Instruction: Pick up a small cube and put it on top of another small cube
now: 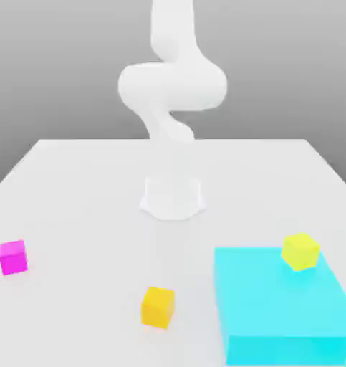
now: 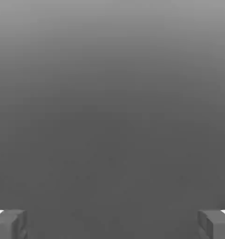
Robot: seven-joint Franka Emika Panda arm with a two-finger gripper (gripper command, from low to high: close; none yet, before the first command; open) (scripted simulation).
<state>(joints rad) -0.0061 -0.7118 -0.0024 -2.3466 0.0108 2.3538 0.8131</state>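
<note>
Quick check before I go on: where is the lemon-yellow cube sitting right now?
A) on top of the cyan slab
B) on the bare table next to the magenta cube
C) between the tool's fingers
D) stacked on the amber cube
A: in the exterior view the lemon cube rests on the cyan slab, near its far right corner, apart from the amber cube on the table.
</note>
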